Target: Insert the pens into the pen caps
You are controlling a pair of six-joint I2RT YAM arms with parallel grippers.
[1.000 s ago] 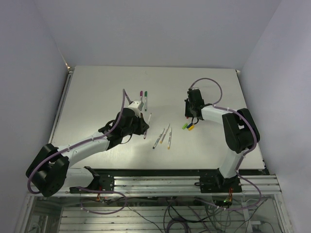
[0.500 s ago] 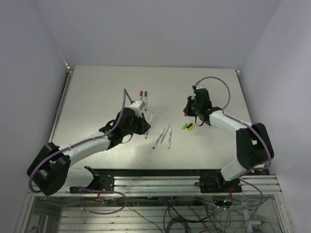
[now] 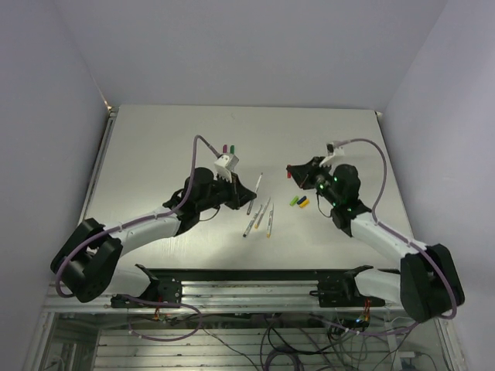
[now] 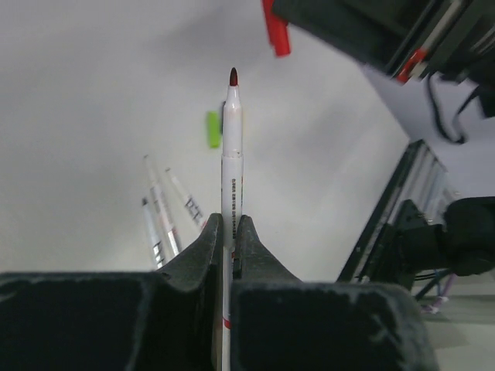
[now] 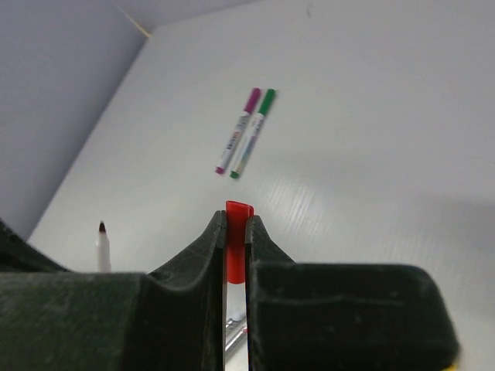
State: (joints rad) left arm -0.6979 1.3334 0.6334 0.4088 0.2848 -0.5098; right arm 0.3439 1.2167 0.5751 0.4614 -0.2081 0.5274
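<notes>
My left gripper (image 3: 241, 195) is shut on a whitish pen (image 3: 256, 185) held above the table; in the left wrist view this pen (image 4: 232, 154) sticks straight out with its red tip (image 4: 233, 76) bare. My right gripper (image 3: 297, 170) is shut on the red cap (image 3: 289, 174), seen between my fingers in the right wrist view (image 5: 237, 228). Pen tip and red cap face each other with a gap between them. A green cap (image 3: 294, 200) and a yellow cap (image 3: 303, 203) lie on the table. Three uncapped pens (image 3: 261, 216) lie in the middle. A dark blue cap shows too.
Two capped pens, one magenta (image 5: 238, 131) and one green (image 5: 254, 133), lie side by side farther back on the white table (image 3: 155, 147). Grey walls enclose the table on the left, back and right. A metal rail (image 3: 271, 290) runs along the near edge.
My left arm has swung towards the middle. My left gripper has carried its pen up and to the right. My right gripper has turned and brought the red cap leftward to face the pen.
</notes>
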